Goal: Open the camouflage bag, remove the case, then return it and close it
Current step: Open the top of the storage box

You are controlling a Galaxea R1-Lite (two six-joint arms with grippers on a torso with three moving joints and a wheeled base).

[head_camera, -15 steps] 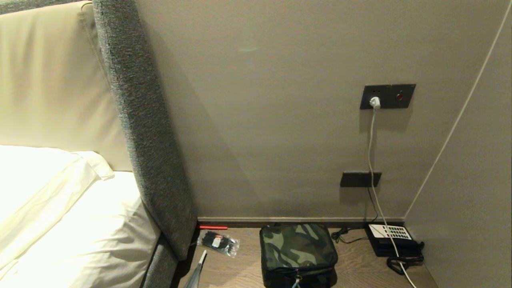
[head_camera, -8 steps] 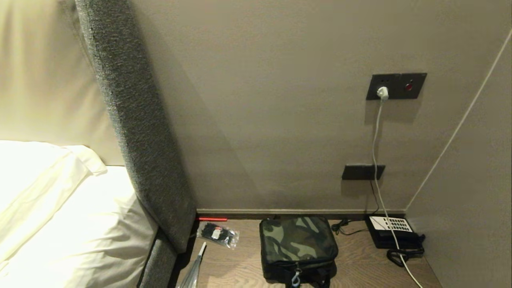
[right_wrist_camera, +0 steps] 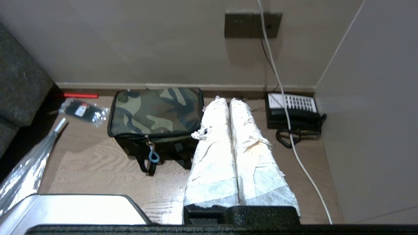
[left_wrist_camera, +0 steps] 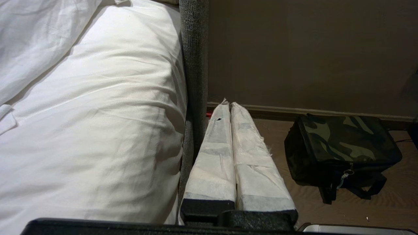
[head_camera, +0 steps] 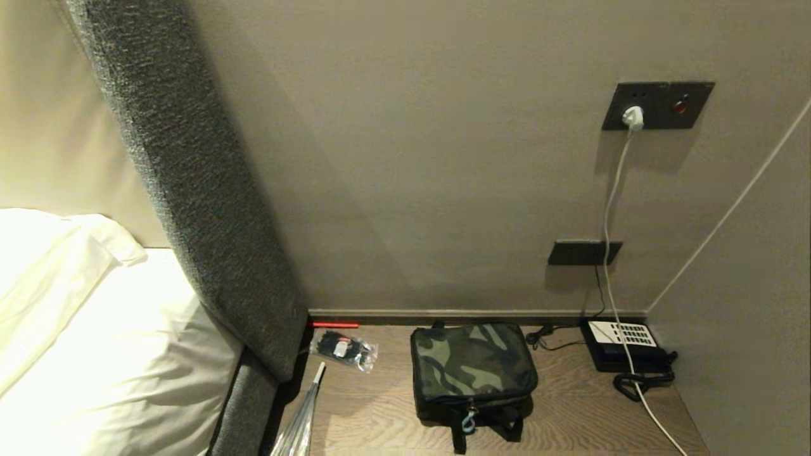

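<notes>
The camouflage bag sits closed on the wooden desk, lid zipped, w/ a pale blue zipper pull hanging at its front & black straps splayed on the wood below it. Taking the bag as landmark: just behind it runs the wall skirting; to its left, near but apart, lies a clear packet of black cable ties, & behind that packet a thin red stick against the skirting. Right of the bag, well apart, a black desk telephone w/ white keypad sits in the corner, coiled cord in front of it. A white cable drops from the wall socket plate down across the phone. Further left of the bag, past the cable ties, stands the grey upholstered headboard edge w/ white bedding beyond. The case isn't visible anywhere. Left pincer: white-wrapped fingers pressed together, empty, held off left of the bag near the headboard edge. Right pincer: fingers pressed together too, empty, held above the desk btw bag & phone, not touching the bag.
</notes>
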